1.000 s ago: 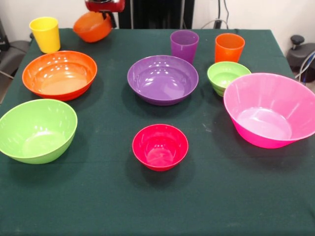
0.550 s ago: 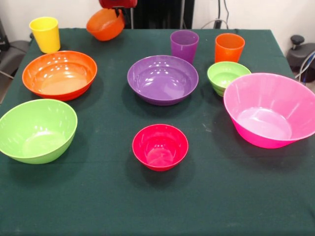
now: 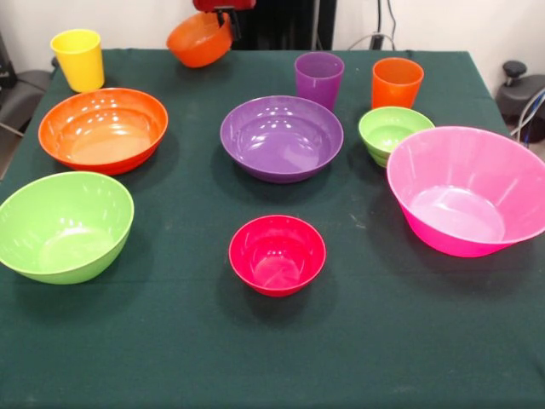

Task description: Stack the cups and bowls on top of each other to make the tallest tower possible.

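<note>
Hanging tilted at the table's far edge, the small orange bowl (image 3: 200,40) is being carried by the gripper (image 3: 224,10), clamped on its rim, while the red-magenta bowl (image 3: 277,254) is sitting well nearer the camera, slightly rightward.

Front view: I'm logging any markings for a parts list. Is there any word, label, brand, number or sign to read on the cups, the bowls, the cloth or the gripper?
None: no text can be read anywhere in this view.
The cups and bowls are plain coloured plastic.
The green cloth is bare.
The gripper shows no marking.
</note>
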`<act>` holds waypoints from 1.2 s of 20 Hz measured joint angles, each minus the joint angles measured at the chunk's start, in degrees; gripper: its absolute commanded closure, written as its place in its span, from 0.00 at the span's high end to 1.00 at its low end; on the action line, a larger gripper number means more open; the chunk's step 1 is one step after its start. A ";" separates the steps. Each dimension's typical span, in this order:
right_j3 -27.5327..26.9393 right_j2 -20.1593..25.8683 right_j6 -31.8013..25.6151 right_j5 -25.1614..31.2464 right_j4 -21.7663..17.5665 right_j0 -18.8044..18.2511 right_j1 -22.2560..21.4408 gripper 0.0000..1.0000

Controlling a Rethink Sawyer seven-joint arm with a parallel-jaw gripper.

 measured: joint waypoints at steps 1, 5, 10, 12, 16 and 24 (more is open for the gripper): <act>0.26 -0.54 0.03 -0.68 0.00 0.32 0.00 0.00; 0.97 -2.49 0.22 -2.78 0.56 1.21 -0.01 0.00; 1.28 -4.09 0.24 -3.12 2.15 1.31 0.43 0.00; 1.35 -4.71 0.24 -3.14 2.57 1.50 0.85 0.00; 1.45 -6.23 0.27 -3.85 2.63 2.51 1.42 0.00; 1.47 -7.11 0.27 -4.49 4.35 5.91 1.18 0.00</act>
